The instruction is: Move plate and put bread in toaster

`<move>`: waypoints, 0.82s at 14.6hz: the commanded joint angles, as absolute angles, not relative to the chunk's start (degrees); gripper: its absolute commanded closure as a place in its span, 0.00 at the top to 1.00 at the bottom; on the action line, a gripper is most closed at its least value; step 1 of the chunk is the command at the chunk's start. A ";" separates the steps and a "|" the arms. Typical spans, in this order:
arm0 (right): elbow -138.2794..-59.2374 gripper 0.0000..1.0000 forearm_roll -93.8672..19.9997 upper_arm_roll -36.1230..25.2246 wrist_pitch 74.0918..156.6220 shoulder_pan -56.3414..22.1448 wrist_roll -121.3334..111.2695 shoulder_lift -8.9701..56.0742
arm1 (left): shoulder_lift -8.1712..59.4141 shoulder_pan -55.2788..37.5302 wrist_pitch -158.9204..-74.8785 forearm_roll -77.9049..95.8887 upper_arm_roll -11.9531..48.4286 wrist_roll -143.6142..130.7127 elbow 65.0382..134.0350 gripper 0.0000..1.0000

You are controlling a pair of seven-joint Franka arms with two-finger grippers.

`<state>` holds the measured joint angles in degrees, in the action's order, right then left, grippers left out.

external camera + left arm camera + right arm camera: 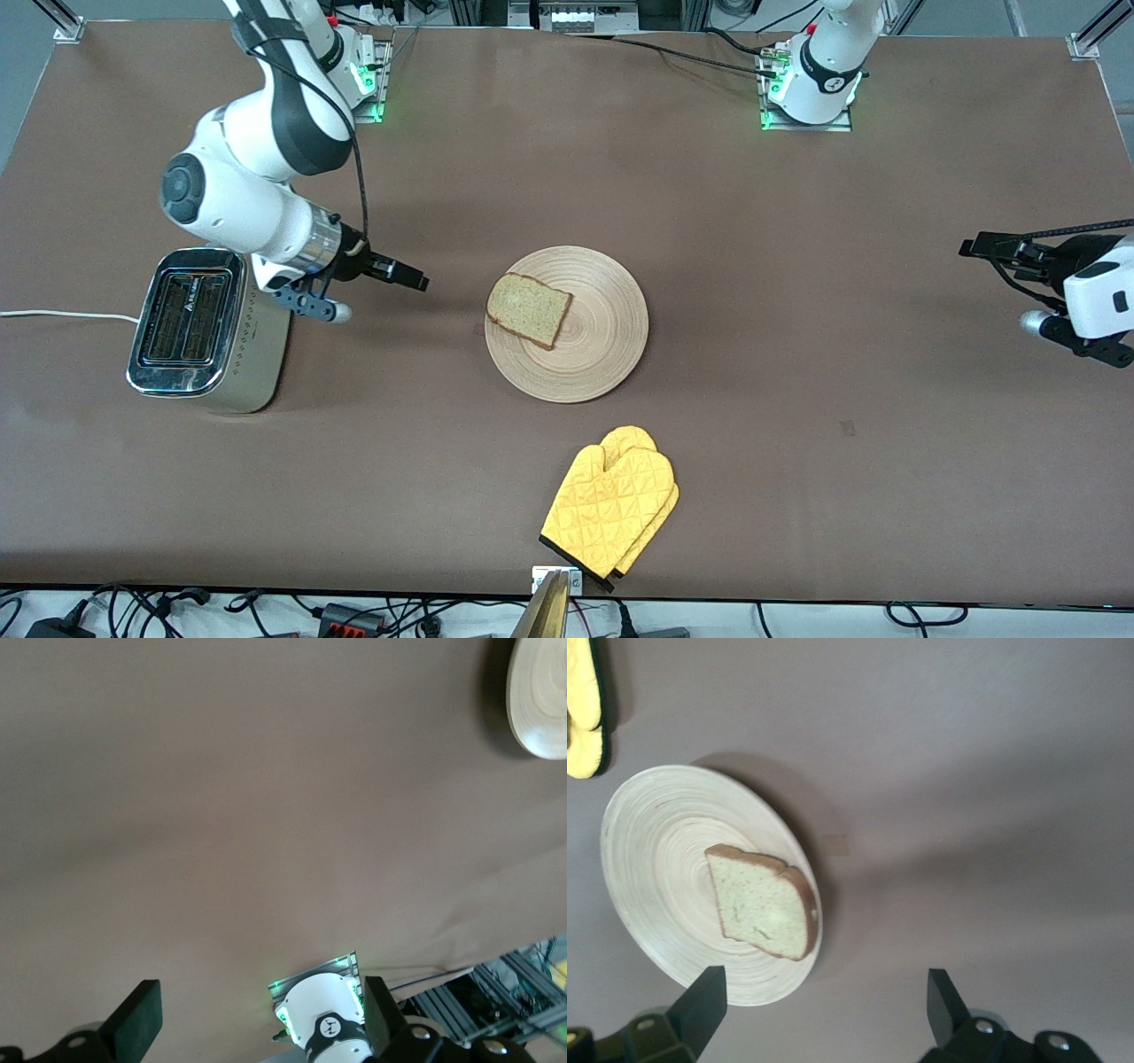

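Brown worktop fills the scene, with both arms raised above it. Right tool hangs with fingers spread wide, holding nothing, over bare surface between the toaster and the plate. Just beside it, toward the right arm's end, stands the toaster. Toward the middle lies the plate, carrying the bread on the edge nearest that tool. A yellow oven mitt lies nearer the front camera. Left tool waits well apart from the plate, at the left arm's end, fingers spread wide, empty.
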<state>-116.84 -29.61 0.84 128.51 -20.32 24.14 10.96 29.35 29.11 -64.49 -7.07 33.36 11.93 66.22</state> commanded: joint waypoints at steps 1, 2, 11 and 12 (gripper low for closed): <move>-121.89 1.00 -36.62 0.62 135.24 -22.41 24.00 10.11 | 22.87 20.87 -65.47 -7.91 25.44 4.34 67.59 1.00; -121.99 1.00 -37.17 0.62 135.79 -23.20 23.73 10.80 | 21.11 16.39 -68.00 -7.74 20.79 1.61 67.85 1.00; -116.11 1.00 -36.56 0.53 135.53 -23.47 19.62 14.94 | 0.63 -4.57 -97.45 0.00 -5.01 -7.47 95.34 1.00; -116.02 1.00 -36.48 0.44 135.44 -23.29 17.34 15.03 | 0.01 -4.48 -98.69 0.00 -5.10 -7.56 96.58 1.00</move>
